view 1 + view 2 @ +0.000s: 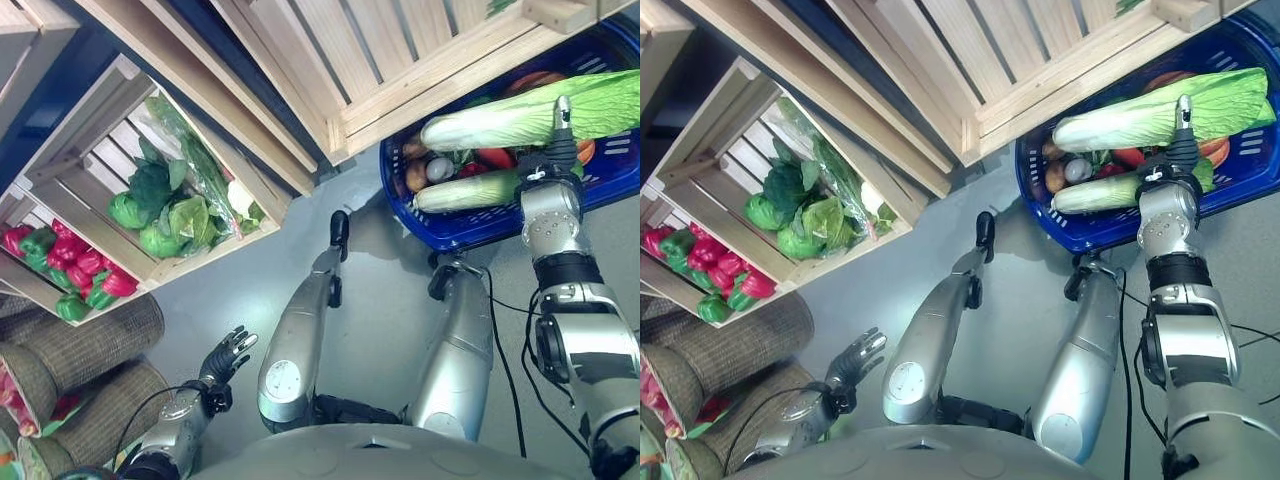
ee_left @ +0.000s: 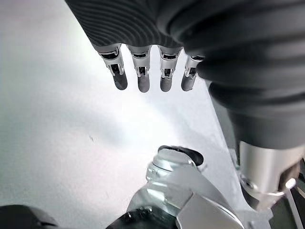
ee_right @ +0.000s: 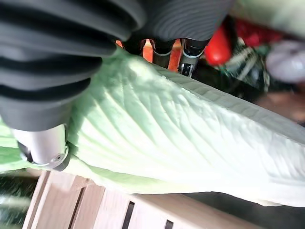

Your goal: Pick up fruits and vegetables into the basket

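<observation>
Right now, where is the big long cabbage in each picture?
Left eye view: cabbage at upper right, lying across the blue basket, right robot hand at it.
Right eye view: upper right again, over the basket.
Left wrist view: not in it.
Right wrist view: pale green leaf across the middle.
Shared landmark: the wooden crate beside it.

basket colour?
Blue basket, seen best in the left eye view.
</observation>
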Controlling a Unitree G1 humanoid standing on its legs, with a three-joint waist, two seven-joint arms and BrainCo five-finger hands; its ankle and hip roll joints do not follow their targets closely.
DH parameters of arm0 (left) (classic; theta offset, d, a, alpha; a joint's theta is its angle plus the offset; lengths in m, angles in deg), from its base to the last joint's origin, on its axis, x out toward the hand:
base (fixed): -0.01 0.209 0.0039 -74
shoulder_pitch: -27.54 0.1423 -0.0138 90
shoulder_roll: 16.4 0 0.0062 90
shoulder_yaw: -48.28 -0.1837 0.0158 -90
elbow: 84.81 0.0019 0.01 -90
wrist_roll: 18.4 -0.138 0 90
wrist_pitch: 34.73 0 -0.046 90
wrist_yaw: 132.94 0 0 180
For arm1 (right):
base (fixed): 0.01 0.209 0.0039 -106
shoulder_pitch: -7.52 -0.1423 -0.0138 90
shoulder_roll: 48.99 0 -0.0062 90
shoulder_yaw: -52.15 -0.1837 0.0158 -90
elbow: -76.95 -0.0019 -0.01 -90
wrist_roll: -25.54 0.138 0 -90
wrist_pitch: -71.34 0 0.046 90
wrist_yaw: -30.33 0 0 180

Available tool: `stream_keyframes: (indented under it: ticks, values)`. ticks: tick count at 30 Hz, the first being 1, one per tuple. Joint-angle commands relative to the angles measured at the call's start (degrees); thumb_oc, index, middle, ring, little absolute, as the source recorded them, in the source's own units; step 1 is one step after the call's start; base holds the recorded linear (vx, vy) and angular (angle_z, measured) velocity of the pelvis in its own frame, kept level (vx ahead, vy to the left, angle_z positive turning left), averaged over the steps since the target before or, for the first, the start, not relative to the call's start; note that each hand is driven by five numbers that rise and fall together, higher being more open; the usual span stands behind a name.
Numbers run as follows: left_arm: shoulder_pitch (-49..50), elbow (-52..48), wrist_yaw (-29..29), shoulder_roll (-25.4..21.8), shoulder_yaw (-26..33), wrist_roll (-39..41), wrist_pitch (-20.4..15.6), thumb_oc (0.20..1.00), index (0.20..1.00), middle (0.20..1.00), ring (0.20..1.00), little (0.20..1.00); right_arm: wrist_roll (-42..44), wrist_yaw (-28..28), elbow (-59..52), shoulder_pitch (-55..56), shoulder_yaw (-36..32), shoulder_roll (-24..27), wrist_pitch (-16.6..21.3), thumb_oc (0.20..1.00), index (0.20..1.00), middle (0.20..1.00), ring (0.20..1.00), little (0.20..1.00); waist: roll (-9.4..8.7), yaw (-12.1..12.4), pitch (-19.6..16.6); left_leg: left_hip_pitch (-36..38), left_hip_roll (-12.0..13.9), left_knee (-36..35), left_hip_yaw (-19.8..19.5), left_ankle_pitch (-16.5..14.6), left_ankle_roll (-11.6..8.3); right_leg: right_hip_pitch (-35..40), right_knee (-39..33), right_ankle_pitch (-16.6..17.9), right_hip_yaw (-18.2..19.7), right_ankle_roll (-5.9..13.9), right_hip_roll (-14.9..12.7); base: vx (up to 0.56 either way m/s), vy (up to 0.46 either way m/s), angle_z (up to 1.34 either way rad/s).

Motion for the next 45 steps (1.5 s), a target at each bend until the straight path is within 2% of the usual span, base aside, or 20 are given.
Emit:
stream_keyframes:
  ticks: [1, 6, 9, 13, 14, 15, 19, 23, 25, 27, 28, 30, 31, 32, 37, 39, 42, 45]
  values:
    - [3.9, 1.9, -1.7, 0.8, -1.3, -1.0, -2.4, 1.000, 1.000, 1.000, 1.000, 1.000, 10.1, -3.7, 2.6, -1.6, -0.6, 7.5, -1.8, 0.200, 0.200, 0.200, 0.200, 0.200, 10.53, -1.1, -0.7, -5.8, -0.1, 5.0, 0.2, -3.6, 1.84, 1.1, 3.4, -7.5, -1.6, 2.06, 2.8, 0.00, 0.000, 0.00]
    - [3.1, 1.8, -2.8, 0.3, -1.7, -0.5, -3.6, 1.000, 1.000, 1.000, 1.000, 1.000, 16.3, -4.9, 8.2, -3.5, -2.0, 8.6, -4.5, 0.200, 0.200, 0.200, 0.200, 0.200, 11.54, -0.9, -0.7, -6.7, -0.6, 4.9, -0.2, -3.5, 2.00, -0.4, 4.0, -7.7, -0.8, 1.97, 2.8, 0.00, 0.000, 0.00]
    - [2.7, 1.7, -3.1, 0.2, -1.9, 0.0, -3.9, 1.000, 1.000, 1.000, 1.000, 1.000, 15.5, -3.1, 10.0, -3.9, -2.5, 8.8, -4.7, 0.200, 0.200, 0.200, 0.200, 0.200, 11.94, -1.0, -0.7, -6.6, -0.8, 4.8, -0.4, -3.5, 2.02, -0.6, 4.0, -7.8, -0.5, 1.90, 3.0, 0.00, 0.000, 0.00]
    - [2.1, 1.5, -2.8, 0.2, -1.8, -0.3, -3.9, 1.000, 1.000, 1.000, 1.000, 1.000, 7.6, 2.1, 12.6, -4.2, -2.8, 9.1, -4.1, 0.200, 0.200, 0.200, 0.200, 0.200, 11.90, -1.3, -0.7, -5.8, -0.8, 4.6, -0.4, -3.8, 1.97, 0.0, 3.3, -7.6, -0.2, 1.80, 3.3, 0.00, 0.000, 0.00]
    - [2.0, 1.5, -2.8, 0.2, -1.9, -0.4, -4.2, 1.000, 1.000, 1.000, 1.000, 1.000, 5.7, 3.6, 13.2, -4.2, -2.8, 9.3, -4.1, 0.686, 0.686, 0.686, 0.686, 0.686, 11.87, -1.4, -0.7, -5.4, -0.8, 4.5, -0.4, -3.8, 1.96, 0.4, 3.0, -7.5, -0.2, 1.81, 3.3, 0.00, 0.000, 0.00]
    - [1.8, 1.6, -2.9, 0.3, -2.0, -0.3, -4.4, 1.000, 1.000, 1.000, 1.000, 1.000, 3.9, 4.5, 13.9, -4.1, -2.6, 9.5, -4.1, 1.000, 1.000, 1.000, 1.000, 1.000, 11.77, -1.5, -0.7, -5.1, -0.7, 4.4, -0.3, -3.8, 1.95, 0.7, 2.8, -7.4, -0.2, 1.82, 3.3, 0.00, 0.000, 0.00]
    - [0.9, 2.0, -3.7, 0.5, -1.4, -0.3, -4.6, 1.000, 1.000, 1.000, 1.000, 1.000, -0.8, 6.4, 16.4, -3.4, -2.3, 9.9, -3.2, 1.000, 1.000, 1.000, 1.000, 1.000, 11.05, -1.9, -0.7, -2.8, -0.5, 3.9, -0.4, -4.0, 1.98, 3.3, 1.4, -7.0, -0.5, 1.90, 3.6, 0.00, 0.000, 0.00]
    - [-0.1, 2.1, -4.4, 0.5, -0.5, 0.3, -4.1, 1.000, 1.000, 1.000, 1.000, 1.000, -4.5, 5.5, 16.4, -1.6, -2.2, 8.9, -0.8, 1.000, 1.000, 1.000, 1.000, 1.000, 10.06, -2.7, -0.7, 0.2, -0.3, 3.1, -0.3, -4.2, 1.95, 6.5, -0.1, -6.5, -0.6, 2.16, 3.8, 0.01, 0.020, 0.04]
    - [-0.5, 2.6, -4.4, 0.6, 0.3, 0.8, -4.1, 1.000, 1.000, 1.000, 1.000, 1.000, -6.8, 4.4, 15.5, 0.4, -2.7, 7.9, 0.5, 1.000, 1.000, 1.000, 1.000, 1.000, 9.31, -3.4, -0.7, 2.0, -0.1, 2.7, -0.2, -4.3, 1.90, 8.4, -1.1, -6.2, -0.6, 2.39, 4.0, 0.02, 0.034, 0.05]
    - [-1.4, 2.9, -4.8, 0.7, 2.2, 1.2, -3.3, 1.000, 1.000, 1.000, 1.000, 1.000, -8.7, 3.4, 12.6, 4.3, -2.9, 5.7, 2.5, 1.000, 1.000, 1.000, 1.000, 1.000, 7.79, -4.5, -0.7, 4.7, 0.4, 1.8, 0.0, -4.3, 1.91, 11.7, -3.0, -5.6, -0.5, 2.75, 4.3, 0.03, 0.031, 0.07]
    - [-1.3, 2.9, -4.8, 0.6, 2.2, 1.2, -3.4, 1.000, 1.000, 1.000, 1.000, 1.000, -8.8, 3.4, 12.3, 4.7, -3.0, 5.5, 2.6, 1.000, 1.000, 1.000, 1.000, 1.000, 7.71, -4.5, -0.7, 5.0, 0.4, 1.7, 0.0, -4.3, 1.91, 12.0, -3.2, -5.5, -0.6, 2.77, 4.4, 0.04, 0.014, 0.03]
    - [-2.2, 3.4, -5.0, 0.6, 3.6, 1.4, -3.0, 1.000, 1.000, 1.000, 1.000, 1.000, -9.8, 2.6, 9.2, 8.8, -3.3, 3.0, 4.1, 1.000, 1.000, 1.000, 1.000, 1.000, 6.28, -5.5, -0.7, 7.3, 0.7, 0.9, -0.2, -4.3, 1.96, 14.9, -4.5, -5.1, -0.6, 3.10, 4.8, 0.02, 0.002, 0.00]
    - [-3.3, 3.8, -5.5, 0.8, 4.5, 1.7, -2.9, 1.000, 1.000, 1.000, 1.000, 1.000, -11.4, 1.9, 6.2, 12.5, -2.9, 0.8, 5.2, 1.000, 1.000, 1.000, 1.000, 1.000, 5.23, -6.3, -0.7, 8.2, 1.4, 0.0, 0.2, -2.9, 2.45, 16.5, -6.5, -2.9, -1.1, 2.77, 5.4, 0.00, 0.000, 0.00]
    - [-3.5, 4.0, -5.4, 0.9, 4.6, 1.7, -3.0, 1.000, 1.000, 1.000, 1.000, 1.000, -11.8, 2.0, 5.6, 13.0, -2.8, 0.4, 5.4, 1.000, 1.000, 1.000, 1.000, 1.000, 5.05, -6.4, -0.7, 8.6, 1.5, -0.2, 0.2, -2.8, 2.46, 17.0, -6.9, -2.7, -1.0, 2.80, 5.6, -0.02, 0.003, -0.03]
    - [-5.0, 6.3, -6.4, 0.9, 7.7, 0.8, -3.6, 1.000, 1.000, 1.000, 1.000, 1.000, -17.3, 2.8, -3.8, 24.9, -1.2, -5.2, 9.9, 1.000, 1.000, 1.000, 1.000, 1.000, 0.40, -8.4, -0.7, 15.5, 2.6, -2.4, 0.0, -2.9, 2.42, 26.6, -12.4, -1.0, -0.8, 3.82, 6.5, 0.06, -0.027, -0.15]
    - [-5.0, 7.0, -6.4, 1.0, 8.6, 0.0, -4.1, 1.000, 1.000, 1.000, 1.000, 1.000, -19.4, 3.5, -5.9, 27.7, -0.9, -6.3, 10.8, 1.000, 1.000, 1.000, 1.000, 1.000, -0.75, -8.7, -1.2, 16.9, 2.8, -2.9, -0.2, -2.9, 2.34, 28.9, -14.1, -0.5, -0.8, 4.04, 6.7, 0.07, -0.040, -0.08]
    - [-3.2, 7.7, -5.9, 1.3, 11.1, -1.9, -4.0, 1.000, 1.000, 1.000, 1.000, 1.000, -26.6, 3.8, -13.0, 35.9, 0.0, -9.0, 13.0, 1.000, 1.000, 1.000, 1.000, 1.000, -3.93, -9.6, -4.8, 20.8, 3.6, -5.0, -0.6, -3.1, 2.01, 34.7, -18.9, 0.7, -1.2, 4.76, 7.1, 0.16, -0.043, -0.03]
    - [-0.2, 7.9, -5.6, 3.1, 13.0, -6.1, -4.6, 1.000, 1.000, 1.000, 1.000, 1.000, -32.6, 0.6, -18.9, 44.6, 0.1, -10.9, 11.9, 1.000, 1.000, 1.000, 1.000, 1.000, -6.43, -10.7, -9.8, 25.1, 4.1, -7.3, -0.4, -3.5, 2.04, 40.1, -23.2, 1.9, -0.8, 6.05, 7.1, 0.21, -0.005, -0.12]
